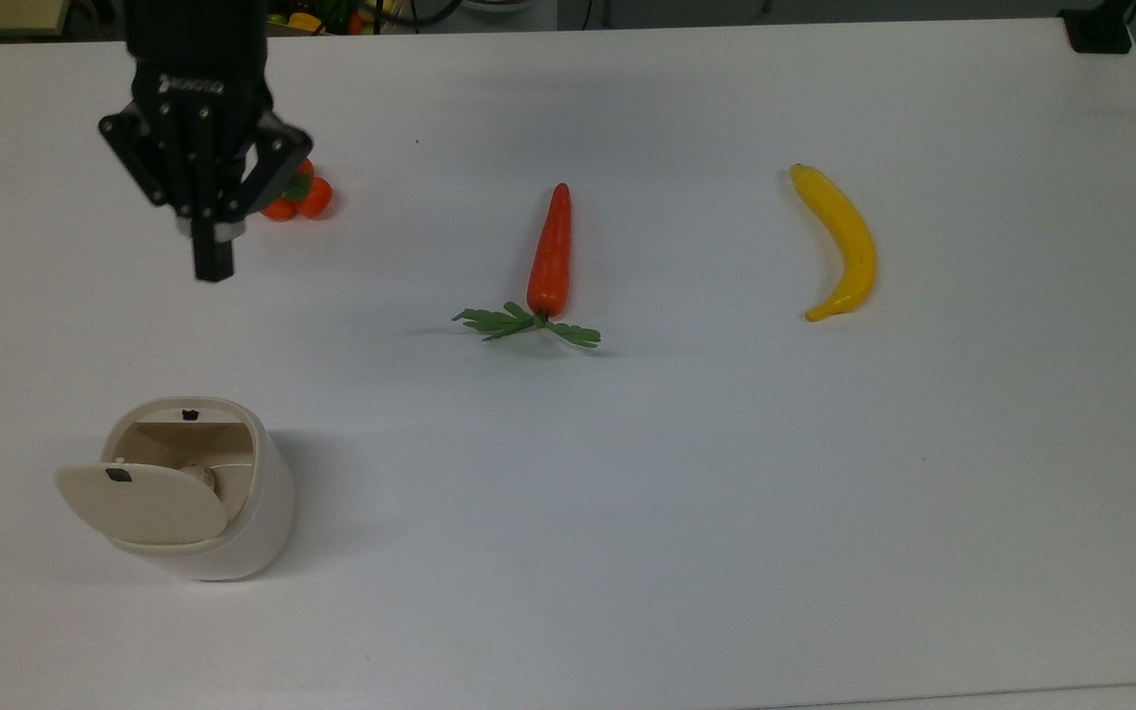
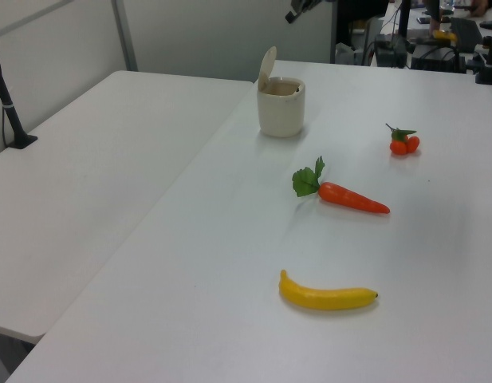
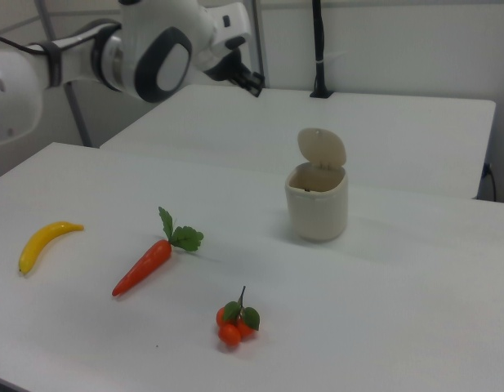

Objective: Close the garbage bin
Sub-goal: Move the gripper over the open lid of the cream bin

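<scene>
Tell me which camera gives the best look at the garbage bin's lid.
The right view: the lid stands upright above the garbage bin, its whole inner face toward the camera. The top view looks down on the raised lid, foreshortened over the opening. The left view shows the lid almost edge-on.

top view left to right: garbage bin (image 1: 195,493), carrot (image 1: 549,251), banana (image 1: 842,242)
</scene>
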Robot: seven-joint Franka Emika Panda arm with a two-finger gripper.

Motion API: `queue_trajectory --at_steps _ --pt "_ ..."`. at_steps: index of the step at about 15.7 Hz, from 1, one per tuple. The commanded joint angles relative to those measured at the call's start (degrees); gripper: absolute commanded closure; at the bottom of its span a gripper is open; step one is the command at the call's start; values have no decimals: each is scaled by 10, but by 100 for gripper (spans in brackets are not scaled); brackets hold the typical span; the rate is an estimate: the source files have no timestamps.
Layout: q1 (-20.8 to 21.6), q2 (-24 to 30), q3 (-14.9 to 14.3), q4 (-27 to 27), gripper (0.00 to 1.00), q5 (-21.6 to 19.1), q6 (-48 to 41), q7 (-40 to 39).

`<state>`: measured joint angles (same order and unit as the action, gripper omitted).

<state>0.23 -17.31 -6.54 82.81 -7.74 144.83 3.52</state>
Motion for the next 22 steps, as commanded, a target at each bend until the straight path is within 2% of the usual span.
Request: queue_trajectory --at_steps 1,12,20,22 --pt "-8 -68 -5 -57 100 -7 71 20" --pt "-39 -164 -5 -78 100 -8 255 19" --pt "-48 -207 -2 -78 100 -8 308 22" --pt "-48 -214 0 -93 100 -9 313 24"
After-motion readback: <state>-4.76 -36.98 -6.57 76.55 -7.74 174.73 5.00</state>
